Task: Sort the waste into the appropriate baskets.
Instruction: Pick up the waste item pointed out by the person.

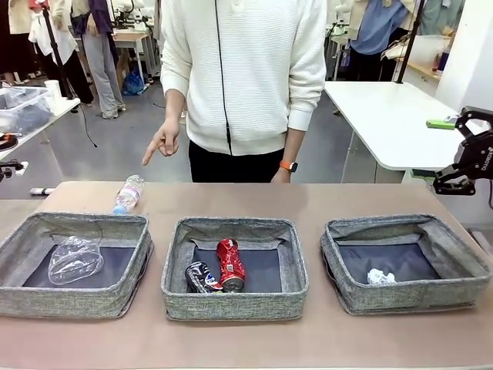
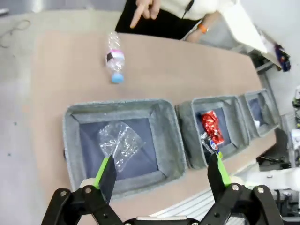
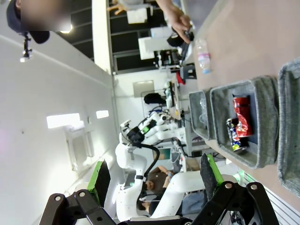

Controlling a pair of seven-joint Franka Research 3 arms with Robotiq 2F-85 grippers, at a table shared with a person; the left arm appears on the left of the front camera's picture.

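Clear plastic bottle with blue cap lying on its side on the table, just beyond the left basket, untouched. Person's hand hanging above it, one finger pointing down at it. Label print too small to read.

Left basket holding a crumpled clear plastic bag. Middle basket holding a red can and a dark can side by side, touching. Right basket holding a white paper ball.

Left gripper hovering high over the left basket's near edge, fingers spread wide, nothing between. Right gripper raised at the table's right edge, partly cut off; in its wrist view, fingers standing wide apart, empty.
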